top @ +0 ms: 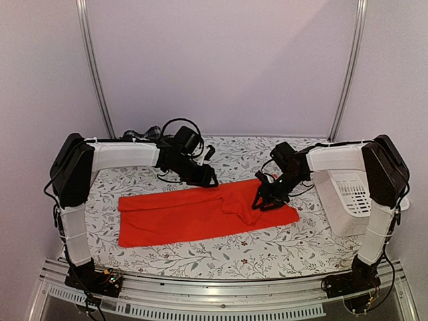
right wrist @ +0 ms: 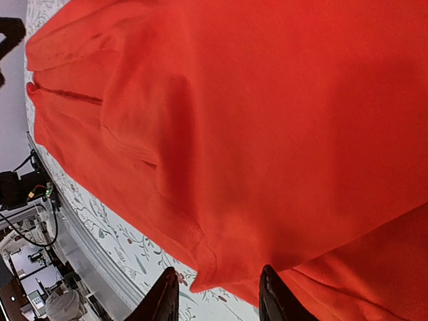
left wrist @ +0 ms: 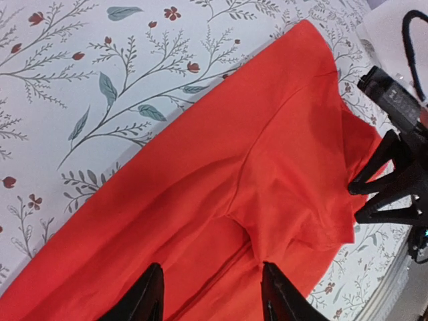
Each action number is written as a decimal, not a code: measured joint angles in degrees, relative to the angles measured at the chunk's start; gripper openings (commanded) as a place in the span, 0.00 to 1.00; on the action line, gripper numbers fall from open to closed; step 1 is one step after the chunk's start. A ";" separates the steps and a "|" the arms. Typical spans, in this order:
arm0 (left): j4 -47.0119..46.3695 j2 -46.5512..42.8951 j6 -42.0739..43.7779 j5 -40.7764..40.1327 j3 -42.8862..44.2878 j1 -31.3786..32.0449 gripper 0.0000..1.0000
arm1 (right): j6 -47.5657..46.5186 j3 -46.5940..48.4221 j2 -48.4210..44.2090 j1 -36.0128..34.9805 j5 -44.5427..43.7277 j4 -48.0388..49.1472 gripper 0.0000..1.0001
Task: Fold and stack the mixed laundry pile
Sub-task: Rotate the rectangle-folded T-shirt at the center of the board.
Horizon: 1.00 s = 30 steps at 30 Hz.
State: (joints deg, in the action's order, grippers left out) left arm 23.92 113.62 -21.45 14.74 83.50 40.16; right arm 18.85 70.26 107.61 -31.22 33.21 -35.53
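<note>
The red shirt (top: 200, 215) lies spread flat across the middle of the floral table cover, with a sleeve folded over near its right end (top: 241, 204). My left gripper (top: 208, 179) is open and empty, hovering just above the shirt's far edge; its view shows red cloth (left wrist: 267, 154) between its fingertips (left wrist: 212, 301). My right gripper (top: 261, 200) is open and empty over the folded sleeve; its fingertips (right wrist: 217, 301) straddle the sleeve's hem (right wrist: 207, 267). It also shows in the left wrist view (left wrist: 388, 190). The plaid garment is partly in view behind the left arm.
A white plastic basket (top: 351, 195) stands at the table's right edge, next to the right arm. The plaid garment lies at the far left behind the left arm. The floral table cover (top: 200, 257) shows in front of the shirt.
</note>
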 measured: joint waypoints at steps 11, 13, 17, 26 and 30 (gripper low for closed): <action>2.47 -5.40 -1.51 -4.09 -13.70 -10.58 0.51 | -5.86 12.04 10.75 0.07 -15.13 -5.77 0.34; 3.02 -8.61 -1.97 -5.22 -15.54 -11.41 0.51 | -7.72 18.05 14.38 1.03 -19.02 -7.15 0.33; 3.02 -15.30 -2.38 -6.54 -17.90 -11.43 0.49 | -11.37 37.44 25.77 3.82 -27.91 -11.19 0.35; 5.95 -19.39 0.76 -9.77 -21.14 -6.10 0.41 | -13.57 55.17 34.36 8.76 -34.62 -11.98 0.48; 7.34 -17.05 2.99 -11.76 -21.16 -1.73 0.38 | -13.62 51.28 27.30 8.74 -33.22 -11.82 0.51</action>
State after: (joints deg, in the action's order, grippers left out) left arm 31.27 96.57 -18.46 2.98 62.35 38.44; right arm 5.23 121.54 134.91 -22.48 -0.01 -47.35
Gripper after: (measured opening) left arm 0.402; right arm 0.491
